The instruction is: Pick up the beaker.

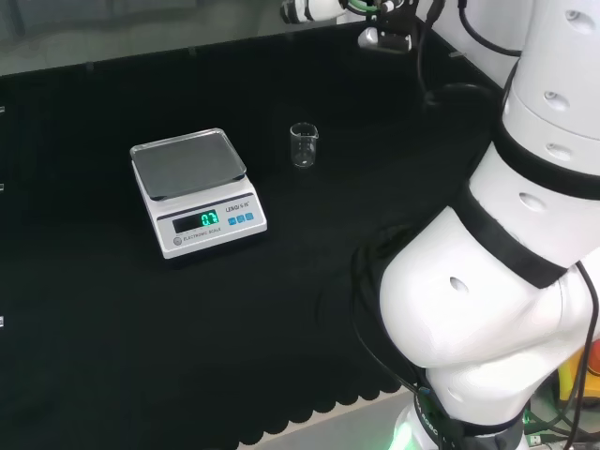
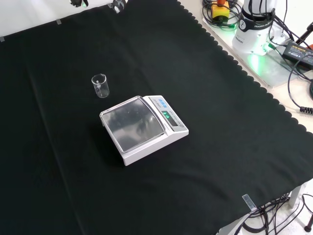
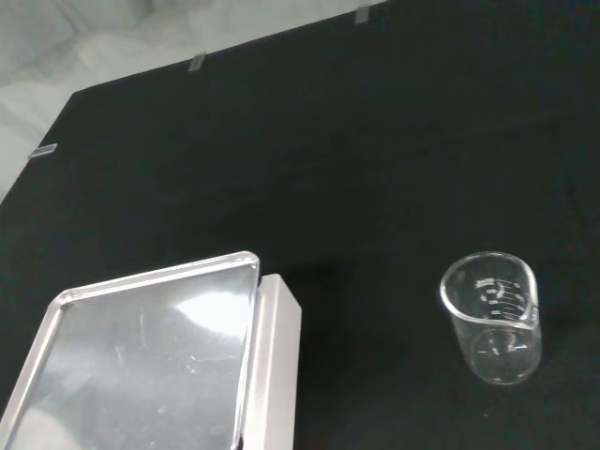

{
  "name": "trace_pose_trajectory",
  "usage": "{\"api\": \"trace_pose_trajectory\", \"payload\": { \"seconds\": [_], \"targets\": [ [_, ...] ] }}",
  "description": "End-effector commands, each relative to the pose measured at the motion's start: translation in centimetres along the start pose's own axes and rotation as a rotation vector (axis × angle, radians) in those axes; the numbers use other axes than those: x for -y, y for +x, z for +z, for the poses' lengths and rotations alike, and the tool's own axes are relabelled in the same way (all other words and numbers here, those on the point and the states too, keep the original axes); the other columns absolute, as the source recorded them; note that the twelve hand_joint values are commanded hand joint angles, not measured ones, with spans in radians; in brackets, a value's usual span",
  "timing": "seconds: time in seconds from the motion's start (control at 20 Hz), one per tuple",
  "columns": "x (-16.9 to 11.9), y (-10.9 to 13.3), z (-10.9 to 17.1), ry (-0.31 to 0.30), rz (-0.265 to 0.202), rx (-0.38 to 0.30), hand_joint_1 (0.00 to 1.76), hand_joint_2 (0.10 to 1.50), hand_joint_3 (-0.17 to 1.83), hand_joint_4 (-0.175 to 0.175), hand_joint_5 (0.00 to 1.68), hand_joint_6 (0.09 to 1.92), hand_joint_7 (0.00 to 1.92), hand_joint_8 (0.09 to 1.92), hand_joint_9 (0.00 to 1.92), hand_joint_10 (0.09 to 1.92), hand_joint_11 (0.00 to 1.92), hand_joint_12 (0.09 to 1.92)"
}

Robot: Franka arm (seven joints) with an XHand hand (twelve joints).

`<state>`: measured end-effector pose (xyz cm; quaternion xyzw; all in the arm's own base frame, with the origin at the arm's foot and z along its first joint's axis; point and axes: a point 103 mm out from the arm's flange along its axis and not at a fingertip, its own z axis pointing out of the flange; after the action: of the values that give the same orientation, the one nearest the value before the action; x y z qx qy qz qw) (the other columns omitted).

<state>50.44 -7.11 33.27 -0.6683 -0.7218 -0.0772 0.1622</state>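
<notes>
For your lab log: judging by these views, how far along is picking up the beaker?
Nothing looks done yet. The beaker stands upright on the black cloth, apart from the scale, with nothing touching it. In hand: the wrist view looks down on the beaker from a distance. Left: reaching it, closing on it and lifting it.

Lab bench: digital scale (image 1: pixel 199 192), glass beaker (image 1: pixel 304 145), black cloth (image 1: pixel 94 356).

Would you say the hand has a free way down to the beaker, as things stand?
Probably yes. The beaker stands upright and alone on the black cloth, apart from the scale, with nothing over it or close around it. The scale is its only neighbour, so an approach from above or from the open side looks unobstructed.
</notes>
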Motion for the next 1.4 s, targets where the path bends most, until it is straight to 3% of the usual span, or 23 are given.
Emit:
{"api": "trace_pose_trajectory", "payload": {
  "seconds": [0.05, 0.15, 0.4, 0.5, 0.8, 1.1, 1.4],
  "targets": [
    [-1.8, -2.6, 1.7, 0.031, 0.011, 0.003, 0.33, 0.88, 0.18, -0.042, 0.13, 0.09, 0.0, 0.8, 0.0, 0.96, 0.19, 1.46],
    [-2.9, -2.4, 3.0, 0.049, 0.007, -0.001, 0.33, 0.88, 0.18, -0.042, 0.13, 0.09, 0.0, 0.8, 0.0, 0.96, 0.19, 1.46],
    [-4.7, -2.5, 5.9, 0.047, 0.064, 0.035, 0.34, 0.88, 0.17, -0.046, 0.14, 0.09, 0.0, 0.8, 0.0, 0.95, 0.19, 1.46],
    [-5.1, -2.2, 6.8, 0.044, 0.066, 0.056, 0.36, 0.87, 0.17, -0.049, 0.16, 0.09, 0.0, 0.79, 0.0, 0.95, 0.19, 1.46],
    [-6.1, -2.5, 8.3, 0.05, 0.065, 0.085, 0.38, 0.86, 0.16, -0.055, 0.19, 0.09, 0.0, 0.79, 0.0, 0.95, 0.19, 1.47],
    [-6.8, -2.5, 10.1, 0.064, 0.091, 0.148, 0.4, 0.85, 0.15, -0.057, 0.2, 0.09, 0.0, 0.78, 0.0, 0.95, 0.2, 1.47],
    [-7.4, -2.8, 12.1, 0.086, 0.138, 0.159, 0.41, 0.84, 0.14, -0.061, 0.22, 0.09, 0.0, 0.78, 0.01, 0.96, 0.21, 1.46]
  ]
}}
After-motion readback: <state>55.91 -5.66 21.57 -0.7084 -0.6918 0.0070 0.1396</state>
